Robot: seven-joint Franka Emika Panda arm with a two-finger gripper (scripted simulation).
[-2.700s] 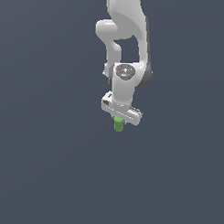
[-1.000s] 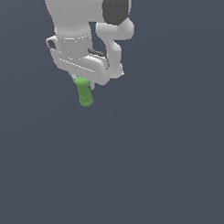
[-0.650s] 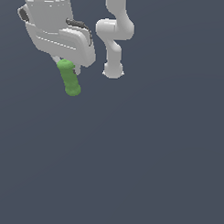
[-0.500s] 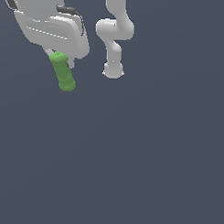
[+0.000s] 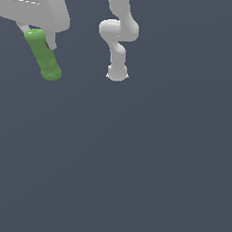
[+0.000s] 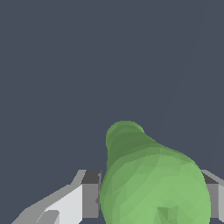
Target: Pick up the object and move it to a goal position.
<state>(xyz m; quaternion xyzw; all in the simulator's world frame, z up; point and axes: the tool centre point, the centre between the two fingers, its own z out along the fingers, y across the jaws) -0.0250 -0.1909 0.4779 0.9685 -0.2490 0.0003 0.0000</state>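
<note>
The green cylinder [image 5: 43, 54] is held in the air, pinched at its upper end by the hand [image 5: 39, 35], near the top left corner of the exterior view; no surface is seen under it. In the wrist view the cylinder [image 6: 148, 179] is seen between the two fingers [image 6: 89, 194], which are pressed against its sides. It hangs tilted, with most of its length free below the grip. It is judged to be light and stiff, with a matte skin that should not slip easily, but a grip so near one end may let it swing. A hold nearer the middle would be steadier. Much open room is seen around it; only the arm base [image 5: 117, 73] stands well apart.
</note>
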